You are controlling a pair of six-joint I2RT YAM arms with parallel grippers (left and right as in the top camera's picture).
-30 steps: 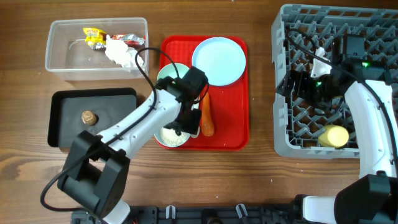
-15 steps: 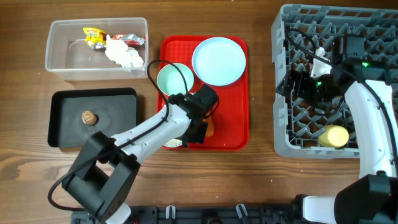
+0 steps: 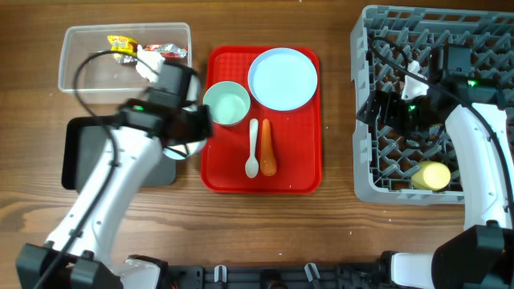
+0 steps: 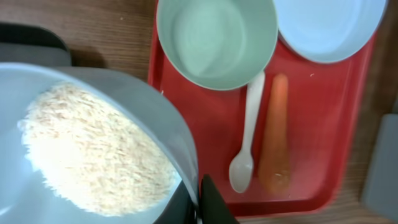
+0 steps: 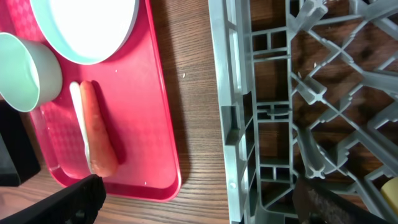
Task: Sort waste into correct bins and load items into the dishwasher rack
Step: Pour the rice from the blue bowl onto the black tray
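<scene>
My left gripper [image 4: 198,204] is shut on the rim of a pale bowl [image 4: 93,155] full of white rice-like grains, held beside the red tray's left edge. Overhead, that gripper [image 3: 191,128] and its bowl [image 3: 183,150] hang over the right end of the black bin [image 3: 80,152]. On the red tray [image 3: 301,168] lie an empty blue-green bowl [image 3: 226,104], a pale blue plate [image 3: 283,78], a white spoon [image 3: 253,148] and an orange carrot [image 3: 267,150]. My right gripper [image 3: 377,108] stands open over the left part of the grey dishwasher rack [image 3: 482,48], holding nothing.
The clear tub [image 3: 88,76] at the back left holds red and yellow wrappers [image 3: 120,44] and crumpled white tissue [image 3: 152,68]. A yellow cup [image 3: 434,175] lies in the rack's front. A strip of bare wood [image 5: 193,93] separates the tray from the rack's wall [image 5: 236,124].
My left gripper closed on the rice bowl's rim, then carried it off the tray leftward to the black bin. The spoon beside the carrot is now uncovered. The right arm stayed still.
</scene>
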